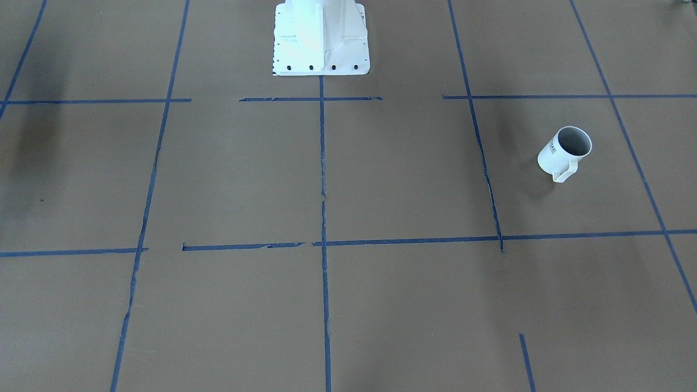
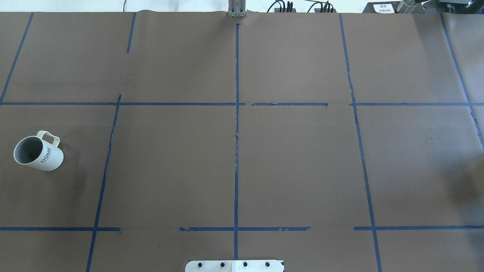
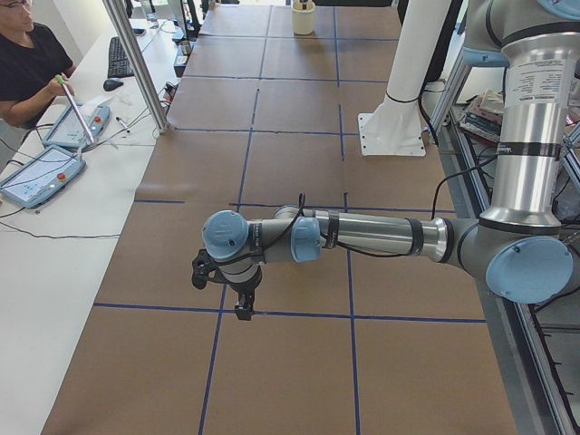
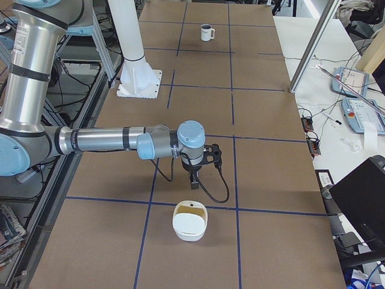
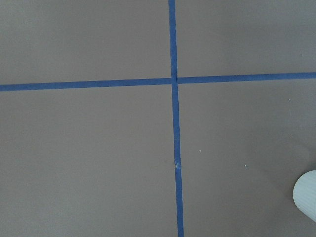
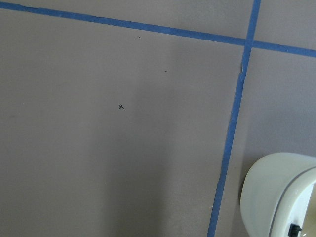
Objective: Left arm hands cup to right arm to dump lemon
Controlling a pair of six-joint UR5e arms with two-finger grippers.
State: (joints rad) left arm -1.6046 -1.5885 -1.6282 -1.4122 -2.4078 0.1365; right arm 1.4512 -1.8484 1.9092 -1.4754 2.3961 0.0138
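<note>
The cup (image 2: 38, 151), a white ribbed mug lettered "HOME", stands upright on the brown table's left side, handle away from the robot. It also shows in the front-facing view (image 1: 564, 152) and far off in the exterior right view (image 4: 206, 32). A white ribbed edge (image 5: 307, 200) in the left wrist view looks like its lower side. The lemon is not visible; the mug's inside looks plain grey. The left gripper (image 3: 243, 310) hangs over the table and its arm hides the mug in the exterior left view. The right gripper (image 4: 194, 182) hangs over the table's right end. I cannot tell whether either is open or shut.
A white oval container (image 4: 190, 221) sits near the right gripper, and shows in the right wrist view (image 6: 279, 195). The white robot pedestal (image 1: 321, 38) stands at mid-table. Blue tape lines grid the brown table (image 2: 295, 162). An operator (image 3: 27, 63) sits at a side desk.
</note>
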